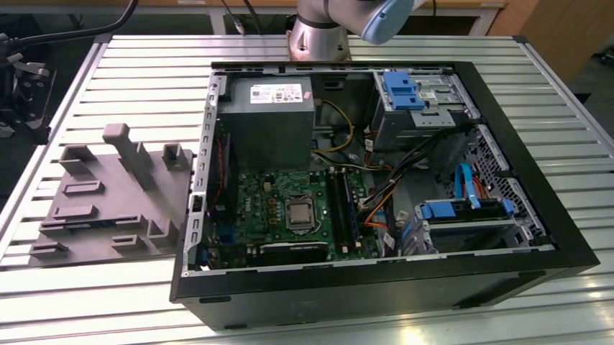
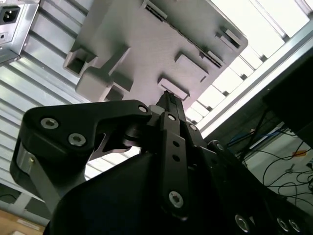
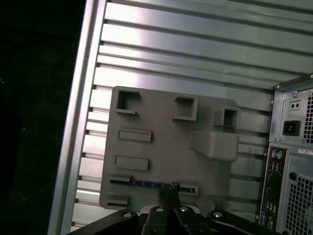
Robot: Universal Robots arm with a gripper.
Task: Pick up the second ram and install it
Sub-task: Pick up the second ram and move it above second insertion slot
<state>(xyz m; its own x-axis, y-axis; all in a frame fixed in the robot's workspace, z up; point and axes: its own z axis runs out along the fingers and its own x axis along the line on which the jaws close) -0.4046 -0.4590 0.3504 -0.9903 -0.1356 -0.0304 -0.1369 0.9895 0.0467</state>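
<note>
Second ram [image 3: 142, 183], a thin, long, dark grey-black memory stick, stands on edge in a slot of the grey moulded plastic fixture tray [image 3: 161, 132]. In the first wrist view it is near the tray edge closest to the arm's black metal pincer [image 3: 171, 188]. The fixture tray [image 1: 106, 208] sits on the slatted aluminium table [image 1: 154, 65], close to the table edge at the exterior view's left.

The pincer hangs above the tray with its fingertips drawn together and nothing between them. In the second wrist view the pincer [image 2: 167, 96] narrows to a single point over the tray's raised blocks. The tips line up over the stick's length, but are well clear of it.

To an onlooker the work stands at the pick-up, with the second ram not yet gripped. A clean grasp would call for the jaws to part enough to straddle the thin stick, then close square across its flat faces without tilting it in the slot.

Toward the exterior view's right, the open black metal computer case [image 1: 384, 295] lies on its side beside the tray. Its green motherboard [image 1: 278, 205] is bared, with long dark memory slots [image 1: 343, 205] just beside the square silver chip [image 1: 300, 213].
</note>
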